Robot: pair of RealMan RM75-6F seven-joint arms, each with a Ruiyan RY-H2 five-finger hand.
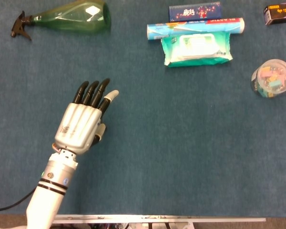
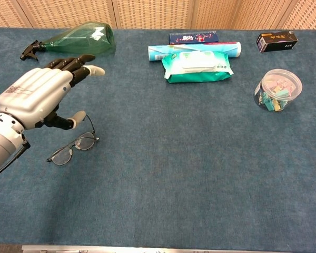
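Left hand [image 2: 39,95] open and empty, fingers stretched forward and slightly apart, thumb [image 2: 73,119] sticking out to the side, palm facing down. Hovering directly above the glasses [image 2: 72,148], apparently not touching them. From the head view, glasses wholly hidden beneath the left hand [image 1: 82,124]. From the chest view, glasses flat on the blue table cover [image 2: 179,158], temples unfolded, lenses just in front of the thumb tip and a little nearer the table's front edge than the hand.

Right hand out of sight in both views.

Other things, placed from the glasses:
- Green spray bottle [image 2: 79,40] lying on its side, far behind the glasses at the back edge, black trigger head [image 2: 30,50] pointing left.
- Pack of wet wipes [image 2: 197,66] well off to the right and behind, flat, white lid up.
- Long light-blue tube [image 2: 195,50] touching the back edge of the wipes pack, lying crosswise.
- Dark blue flat box [image 2: 194,37] just behind that tube.
- Small black box [image 2: 276,40] farthest right and behind, near the back corner.
- Clear round tub [image 2: 277,89] of coloured clips far to the right, standing apart from the wipes pack.
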